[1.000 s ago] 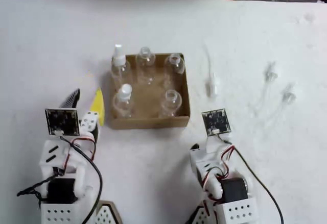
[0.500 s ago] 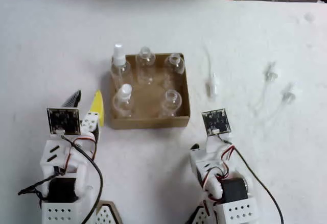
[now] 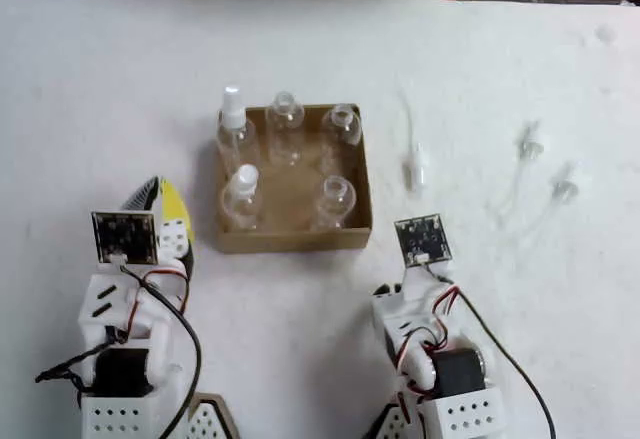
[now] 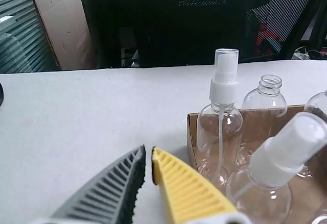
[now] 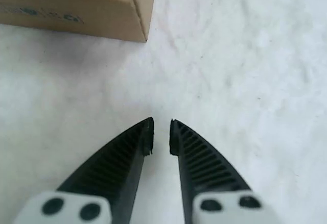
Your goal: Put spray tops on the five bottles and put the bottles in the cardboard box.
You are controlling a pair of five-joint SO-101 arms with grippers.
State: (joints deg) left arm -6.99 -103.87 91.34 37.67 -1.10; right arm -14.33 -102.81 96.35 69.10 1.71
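Inside cardboard box (image 3: 290, 242): five bottles (image 3: 334, 199), two capped, three bare. Three spray tops (image 3: 415, 169) loose on table (image 3: 480, 79), right of box. Left gripper (image 4: 147, 157), right gripper (image 5: 161, 132): slightly open, empty. Advice: right gripper pinches nearest top's head, keeps tube plumb.

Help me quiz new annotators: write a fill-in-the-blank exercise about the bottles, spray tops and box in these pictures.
1. All ___ bottles stand inside the cardboard box.
2. Only ___ of them carry fitted spray tops.
3. ___ loose spray tops lie on the table, on the right arm's side of the box.

Missing words: five; two; three.
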